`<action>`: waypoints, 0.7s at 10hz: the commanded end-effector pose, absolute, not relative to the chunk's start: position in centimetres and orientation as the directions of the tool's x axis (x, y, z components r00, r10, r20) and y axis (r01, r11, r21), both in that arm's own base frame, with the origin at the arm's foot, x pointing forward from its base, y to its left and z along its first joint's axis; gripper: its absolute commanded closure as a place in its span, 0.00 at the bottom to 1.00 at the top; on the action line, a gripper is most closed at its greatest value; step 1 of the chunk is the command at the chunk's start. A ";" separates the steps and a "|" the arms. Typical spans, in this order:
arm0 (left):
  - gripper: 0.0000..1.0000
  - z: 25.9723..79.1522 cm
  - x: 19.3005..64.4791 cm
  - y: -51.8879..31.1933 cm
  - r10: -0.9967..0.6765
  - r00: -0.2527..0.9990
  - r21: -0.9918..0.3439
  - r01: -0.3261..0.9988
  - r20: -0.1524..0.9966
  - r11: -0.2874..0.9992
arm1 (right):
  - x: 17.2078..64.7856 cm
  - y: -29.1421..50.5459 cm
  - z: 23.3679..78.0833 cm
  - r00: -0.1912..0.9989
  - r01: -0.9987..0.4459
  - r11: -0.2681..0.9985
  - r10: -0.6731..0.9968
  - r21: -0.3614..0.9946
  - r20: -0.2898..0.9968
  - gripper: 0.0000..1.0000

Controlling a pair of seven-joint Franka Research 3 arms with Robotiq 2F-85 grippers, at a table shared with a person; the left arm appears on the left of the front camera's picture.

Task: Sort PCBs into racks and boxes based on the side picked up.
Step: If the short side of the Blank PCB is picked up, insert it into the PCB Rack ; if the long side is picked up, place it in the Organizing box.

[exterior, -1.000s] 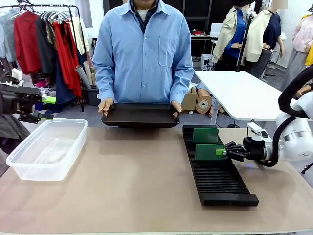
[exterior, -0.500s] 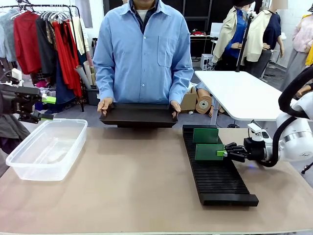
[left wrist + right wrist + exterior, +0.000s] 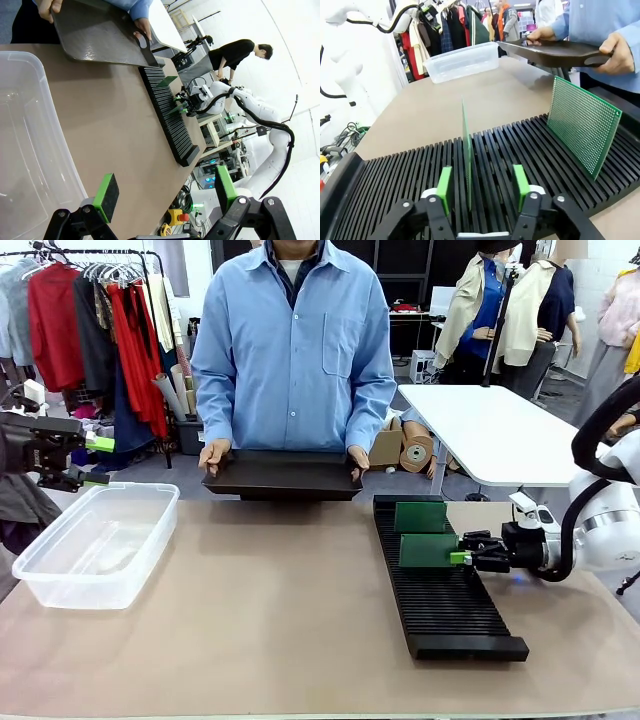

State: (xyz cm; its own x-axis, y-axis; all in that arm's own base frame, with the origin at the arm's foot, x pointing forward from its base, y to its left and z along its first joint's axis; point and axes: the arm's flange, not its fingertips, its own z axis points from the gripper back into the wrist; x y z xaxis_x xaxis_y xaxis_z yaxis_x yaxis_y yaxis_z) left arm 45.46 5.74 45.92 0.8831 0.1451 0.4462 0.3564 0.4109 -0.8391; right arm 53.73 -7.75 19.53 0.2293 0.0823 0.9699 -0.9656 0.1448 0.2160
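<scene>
Two green PCBs stand upright in the long black rack [image 3: 450,615]: one near its far end [image 3: 421,517], one a few slots nearer [image 3: 428,551]. My right gripper [image 3: 463,557] sits at the nearer board's right edge. In the right wrist view this PCB [image 3: 466,150] stands edge-on in a slot between my open right gripper's [image 3: 482,187] green pads, with a gap on each side; the other PCB [image 3: 582,125] stands farther along the rack [image 3: 395,175]. My left gripper [image 3: 98,461] hovers open and empty above the far end of the clear box [image 3: 100,540].
A person at the far side holds a shallow black tray [image 3: 285,476] in both hands above the table's far edge. The tan tabletop [image 3: 270,620] lies bare between box and rack. A white table [image 3: 490,430] stands behind on the right.
My right gripper has opened and let go of the nearer PCB, which now stands in the rack by itself. The gripper has drawn slightly right. The left arm has not moved.
</scene>
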 end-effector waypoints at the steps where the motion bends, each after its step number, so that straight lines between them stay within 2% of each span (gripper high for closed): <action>1: 0.00 46.0 45.3 5.7 0.145 0.882 -0.839 0.359 0.448 0.408 | 54.1 -7.8 20.2 0.251 -0.958 0.158 0.048 0.241 0.967 0.00; 7: 0.00 46.0 45.3 5.7 0.145 0.882 -0.839 0.359 0.448 0.408 | 53.6 -8.3 21.3 0.235 -0.959 0.168 0.022 0.228 0.972 0.00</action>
State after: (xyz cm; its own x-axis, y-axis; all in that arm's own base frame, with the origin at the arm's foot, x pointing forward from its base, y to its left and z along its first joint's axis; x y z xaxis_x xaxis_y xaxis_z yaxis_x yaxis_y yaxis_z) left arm 45.46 5.74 45.92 0.8831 0.1452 0.4462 0.3564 0.4109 -0.8391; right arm 53.78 -8.34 20.32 0.2259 0.0463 0.9731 -0.9639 0.1553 0.2164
